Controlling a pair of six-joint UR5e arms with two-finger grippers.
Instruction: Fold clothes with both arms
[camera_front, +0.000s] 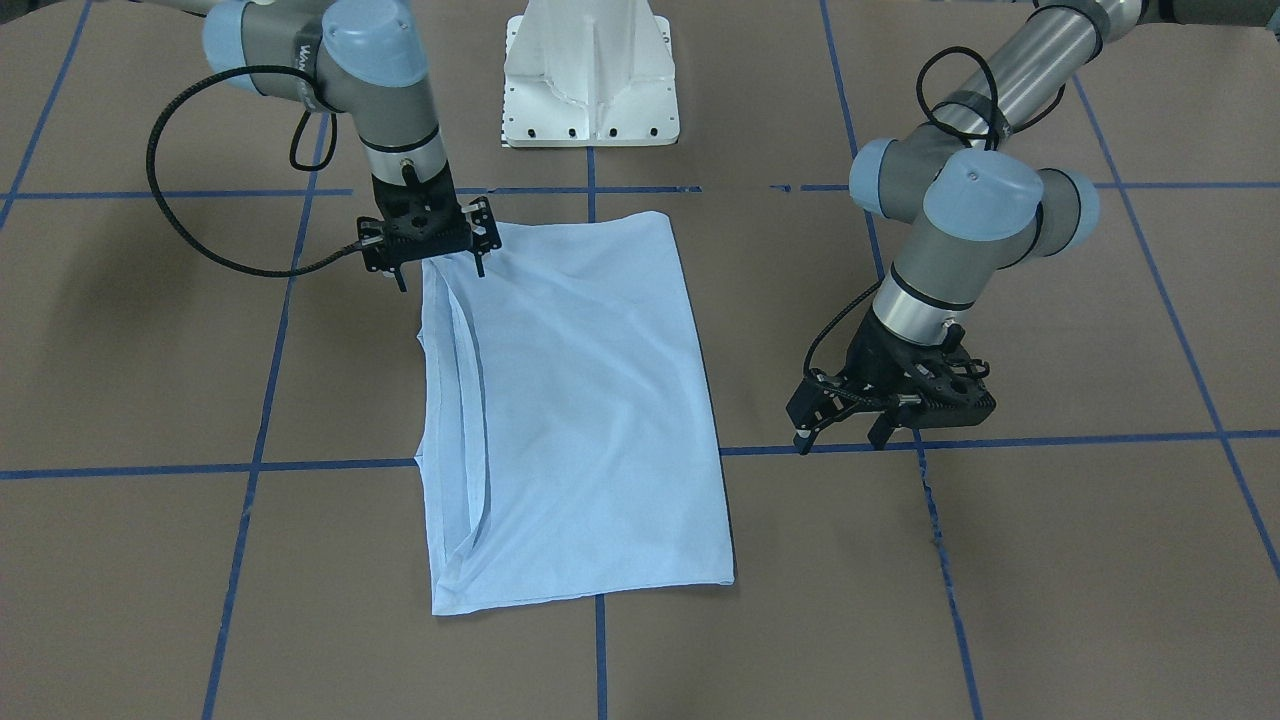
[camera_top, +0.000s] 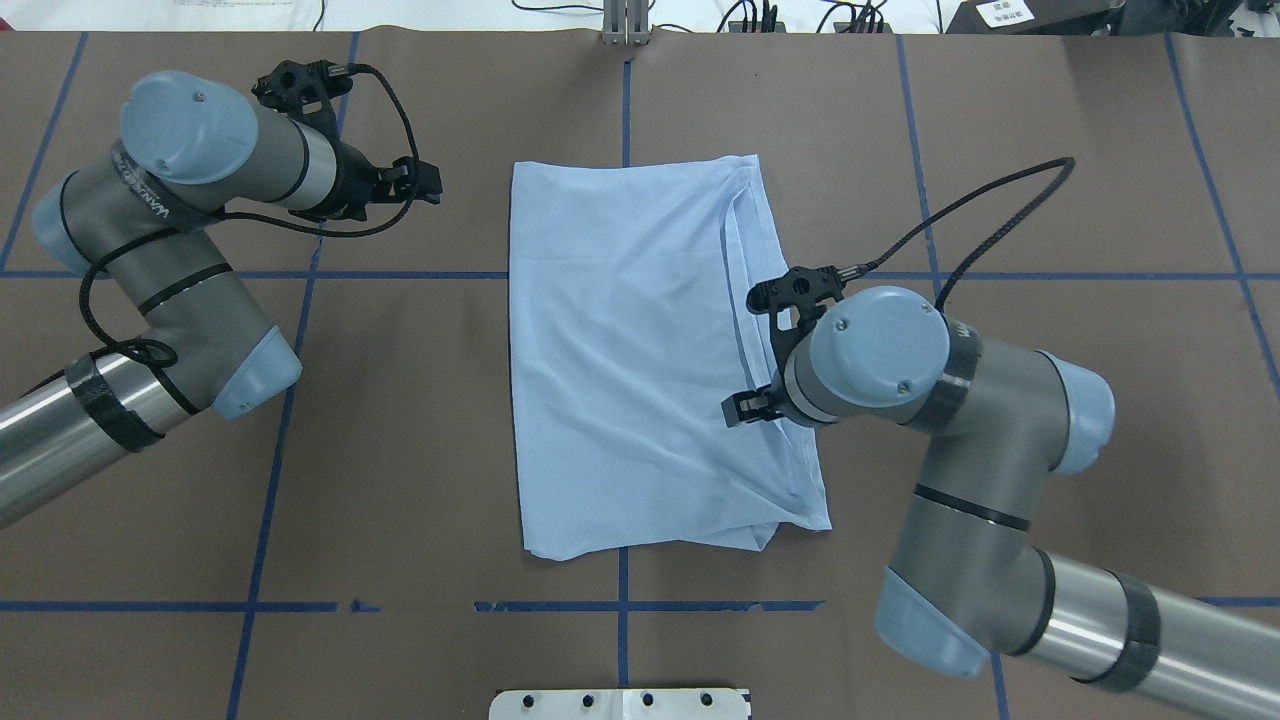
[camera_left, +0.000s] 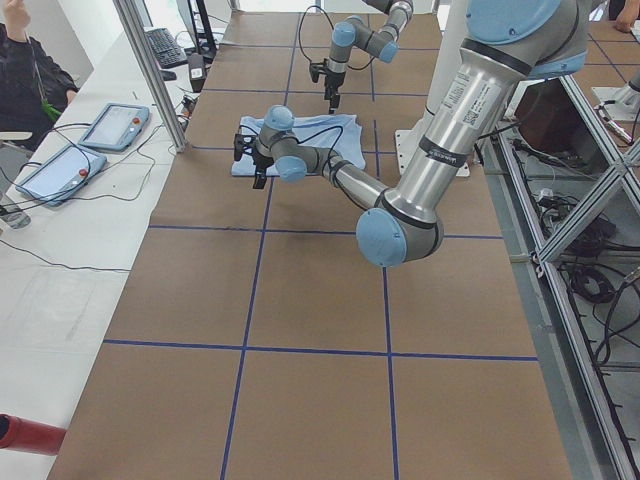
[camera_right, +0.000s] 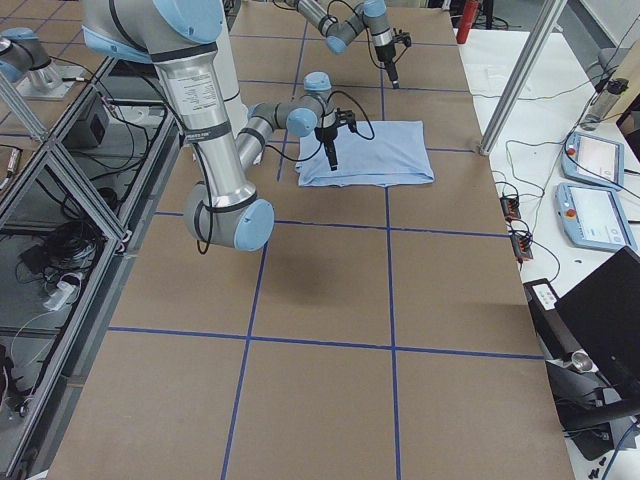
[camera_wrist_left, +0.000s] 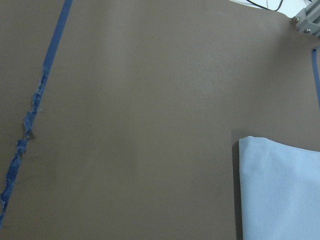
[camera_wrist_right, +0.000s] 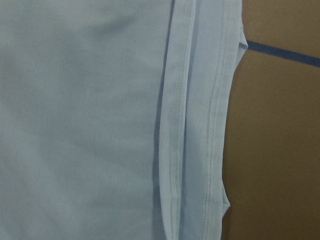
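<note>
The clothes are one light blue T-shirt (camera_front: 590, 400), folded into a long rectangle and lying flat on the brown table (camera_top: 400, 450). Its hemmed edges run in layers along one long side (camera_wrist_right: 175, 125). My right gripper (camera_front: 442, 272) hangs open over the shirt's corner nearest the robot base, on that hemmed side, holding nothing. From overhead it (camera_top: 750, 405) is mostly hidden under its own wrist. My left gripper (camera_front: 840, 440) is open and empty above bare table, a little off the shirt's opposite long edge (camera_top: 425, 185). The left wrist view catches only a shirt corner (camera_wrist_left: 280, 190).
The white pedestal base (camera_front: 590, 75) stands behind the shirt. Blue tape lines (camera_front: 250, 465) cross the table. A side bench holds two pendants (camera_left: 110, 125), cables and a frame post (camera_left: 150, 70). A person (camera_left: 25, 60) sits there.
</note>
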